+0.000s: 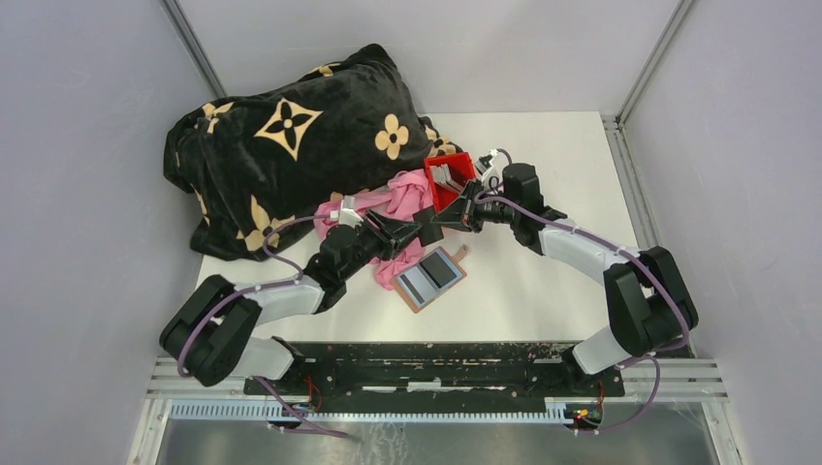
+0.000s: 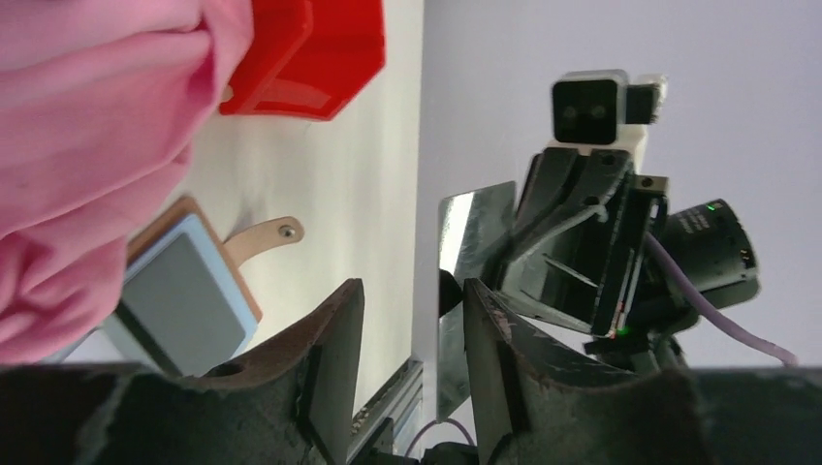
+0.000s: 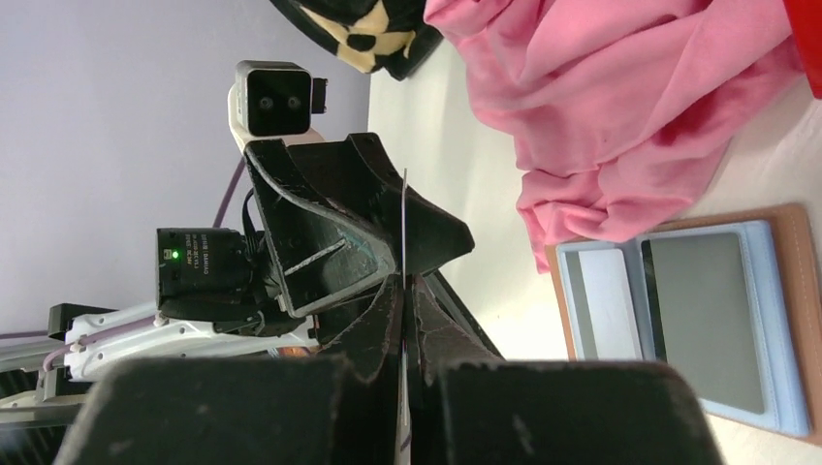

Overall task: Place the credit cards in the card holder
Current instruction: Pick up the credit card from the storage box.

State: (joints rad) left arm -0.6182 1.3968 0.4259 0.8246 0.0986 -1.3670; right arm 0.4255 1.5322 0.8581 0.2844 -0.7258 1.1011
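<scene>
My two grippers meet in mid-air above the table, between the red bin and the card holder (image 1: pixel 415 298). The right gripper (image 3: pixel 405 281) is shut on a thin silver credit card (image 3: pixel 403 218), seen edge-on. In the left wrist view that card (image 2: pixel 475 242) reaches into the gap of my left gripper (image 2: pixel 412 291), whose jaws stand apart, and it lies close to the right-hand finger (image 2: pixel 494 358). The brown holder (image 3: pixel 793 291) lies open on the table with a grey card (image 3: pixel 703 320) and a white striped card (image 3: pixel 601 300) on light blue inserts.
A red bin (image 1: pixel 463 165) with several more cards stands just behind the grippers. Pink cloth (image 1: pixel 407 194) lies left of it, touching the holder's far corner. A black patterned blanket (image 1: pixel 291 136) fills the back left. Grey walls enclose the table.
</scene>
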